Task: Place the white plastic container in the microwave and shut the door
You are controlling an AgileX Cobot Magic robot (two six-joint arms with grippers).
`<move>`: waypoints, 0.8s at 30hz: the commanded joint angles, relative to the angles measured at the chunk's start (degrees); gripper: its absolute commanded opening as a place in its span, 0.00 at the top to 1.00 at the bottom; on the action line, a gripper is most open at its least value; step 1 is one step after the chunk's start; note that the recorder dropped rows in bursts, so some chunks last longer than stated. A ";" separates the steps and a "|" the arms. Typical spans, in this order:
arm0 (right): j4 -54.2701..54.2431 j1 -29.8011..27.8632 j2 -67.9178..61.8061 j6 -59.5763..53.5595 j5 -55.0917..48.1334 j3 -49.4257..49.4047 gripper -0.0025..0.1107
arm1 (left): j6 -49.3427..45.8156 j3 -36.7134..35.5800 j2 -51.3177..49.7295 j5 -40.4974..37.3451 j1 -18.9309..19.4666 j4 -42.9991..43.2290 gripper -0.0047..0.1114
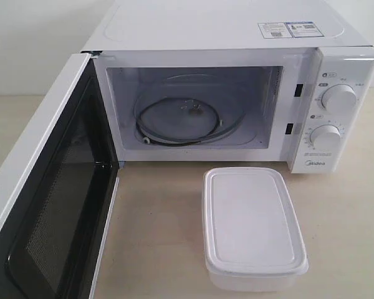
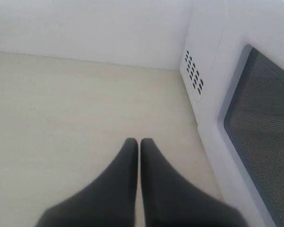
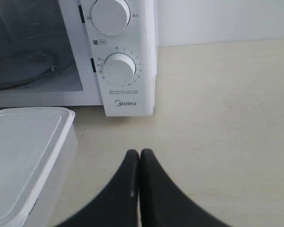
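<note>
Two steps lay ahead of you, and neither was begun. Both sets of jaws were clenched on nothing, tips pressed together. The white plastic container sat lidded on the bench, just beside the right jaws but untouched, before the microwave. The door stood wide open beside the left jaws. Loading and closing were yours to do.

Pale wood-look table carries 2 things: microwave, ahead of right gripper, & white plastic container, lid on, just beside that gripper, near microwave front, not touching.
</note>
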State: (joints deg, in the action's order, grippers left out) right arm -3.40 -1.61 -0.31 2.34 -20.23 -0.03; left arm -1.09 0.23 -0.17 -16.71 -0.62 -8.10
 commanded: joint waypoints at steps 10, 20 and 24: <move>-0.44 -0.16 0.31 0.12 1.77 0.03 0.98 | 0.06 -0.23 0.17 0.02 0.16 -0.28 0.92; -0.43 -0.16 0.31 0.12 4.66 0.03 0.98 | 0.06 -0.23 0.17 0.02 0.16 -0.28 0.92; -0.53 -0.16 0.31 0.12 14.01 0.03 0.98 | 0.06 -0.23 0.17 0.02 0.16 -0.28 0.92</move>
State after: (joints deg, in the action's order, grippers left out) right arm -3.73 -1.61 -0.31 2.34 -11.32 -0.03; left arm -1.09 0.23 -0.17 -16.71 -0.62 -8.10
